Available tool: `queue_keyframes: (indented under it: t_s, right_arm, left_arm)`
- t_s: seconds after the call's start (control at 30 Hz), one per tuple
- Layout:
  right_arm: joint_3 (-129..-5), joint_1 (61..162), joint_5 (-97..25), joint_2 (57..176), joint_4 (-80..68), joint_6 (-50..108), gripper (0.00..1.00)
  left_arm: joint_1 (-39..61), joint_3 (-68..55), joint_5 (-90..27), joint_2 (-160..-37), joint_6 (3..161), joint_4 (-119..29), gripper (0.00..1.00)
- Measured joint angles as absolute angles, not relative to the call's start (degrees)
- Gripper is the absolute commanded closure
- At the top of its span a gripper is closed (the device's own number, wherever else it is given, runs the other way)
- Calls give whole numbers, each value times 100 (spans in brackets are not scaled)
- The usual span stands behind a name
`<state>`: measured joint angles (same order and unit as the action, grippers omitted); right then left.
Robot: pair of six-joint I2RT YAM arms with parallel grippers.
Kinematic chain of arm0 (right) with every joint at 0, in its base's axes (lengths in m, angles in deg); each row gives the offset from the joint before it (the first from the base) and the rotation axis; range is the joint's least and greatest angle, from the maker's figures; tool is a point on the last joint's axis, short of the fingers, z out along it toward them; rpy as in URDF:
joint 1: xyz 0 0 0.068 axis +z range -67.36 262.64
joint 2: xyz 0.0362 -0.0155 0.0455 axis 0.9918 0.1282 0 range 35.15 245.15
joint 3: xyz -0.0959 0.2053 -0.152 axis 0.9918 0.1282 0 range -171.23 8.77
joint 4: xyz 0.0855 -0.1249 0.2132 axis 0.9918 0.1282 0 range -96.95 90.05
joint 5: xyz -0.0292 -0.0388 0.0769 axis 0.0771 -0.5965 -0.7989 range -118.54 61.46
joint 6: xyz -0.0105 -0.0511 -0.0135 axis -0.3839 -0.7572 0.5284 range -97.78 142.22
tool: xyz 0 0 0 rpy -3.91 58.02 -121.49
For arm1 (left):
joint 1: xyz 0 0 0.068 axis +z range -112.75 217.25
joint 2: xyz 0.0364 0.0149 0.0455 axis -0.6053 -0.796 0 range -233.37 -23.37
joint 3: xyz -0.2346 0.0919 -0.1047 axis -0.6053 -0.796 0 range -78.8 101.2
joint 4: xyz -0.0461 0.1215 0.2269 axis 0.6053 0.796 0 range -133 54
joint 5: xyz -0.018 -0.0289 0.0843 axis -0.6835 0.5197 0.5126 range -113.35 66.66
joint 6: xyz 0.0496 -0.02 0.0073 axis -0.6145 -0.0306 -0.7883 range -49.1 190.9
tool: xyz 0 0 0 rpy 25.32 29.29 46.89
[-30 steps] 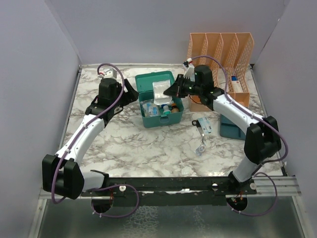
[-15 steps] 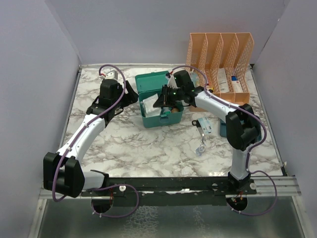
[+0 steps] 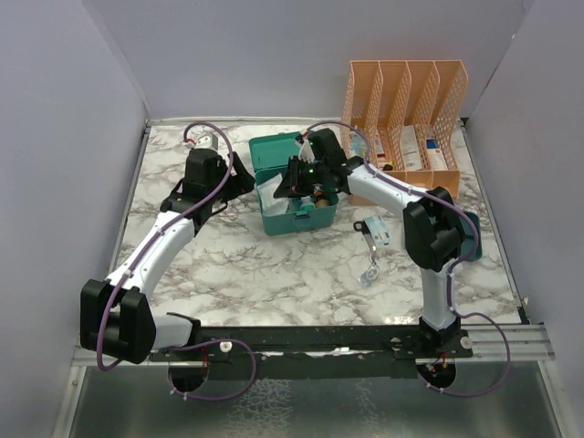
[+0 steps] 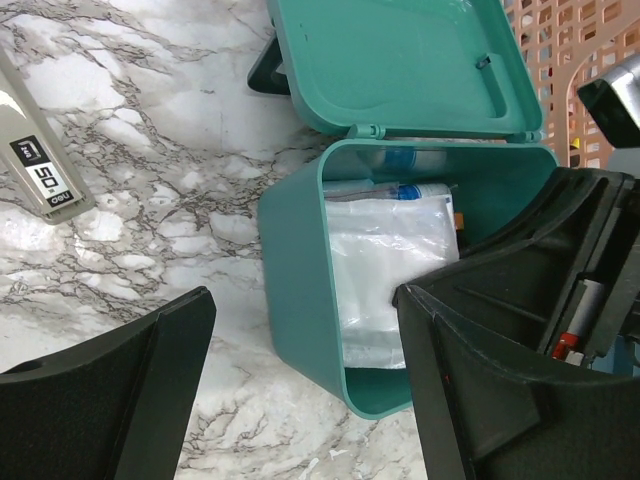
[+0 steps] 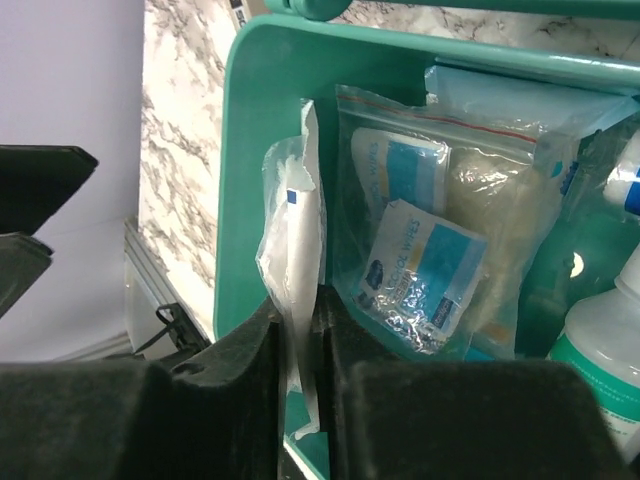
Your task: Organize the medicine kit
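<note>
- The medicine kit (image 3: pixel 301 222) sits on the marble table (image 3: pixel 274 283), toward the back and about midway across; its lid (image 3: pixel 274 149) is thrown open and leans back
- My right gripper (image 5: pixel 300 318) is down inside the kit; its fingers (image 5: pixel 225 385) are pinched together on a thin white packet (image 5: pixel 292 240); the packet stands on edge right beside the kit's inner wall
- Next to that packet is a clear zip bag (image 5: pixel 440 170) holding blue-and-white wipe sachets; past it is a white bottle (image 5: pixel 605 335) with a green band; both are inside the kit
- My left gripper (image 4: pixel 300 300) hangs at the kit's left side; its fingers (image 4: pixel 110 390) stand wide apart and hold nothing; from my left wrist the kit's near corner shows between them; I cannot tell whether either finger touches the wall
- That same view shows a white plastic bag (image 4: pixel 390 270) lying in the kit; a pale grey labelled item (image 4: pixel 40 165) lies on the marble, well apart from the kit
- An orange mesh file organizer (image 3: pixel 406 91) stands at the back, to the right of the kit
- On the table right of the kit lie a small blue-and-white pack (image 3: pixel 383 234) and, nearer me, a small clear item (image 3: pixel 370 274); both are outside the kit
</note>
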<state>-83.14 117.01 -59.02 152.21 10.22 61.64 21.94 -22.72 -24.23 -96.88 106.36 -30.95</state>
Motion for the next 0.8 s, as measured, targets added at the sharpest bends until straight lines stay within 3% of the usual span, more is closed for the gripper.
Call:
queue_keyframes:
  t_s: [0.37, 0.8]
  right_arm:
    - [-8540, 11827, -5478, 15358, 1420, 6267, 47]
    - [-8577, 11821, -4276, 15085, 1925, 5784, 45]
  left_arm:
    - [2194, -2281, -2423, -9688, 10636, -3099, 23]
    - [2205, -2338, -2425, -9680, 10638, -3136, 23]
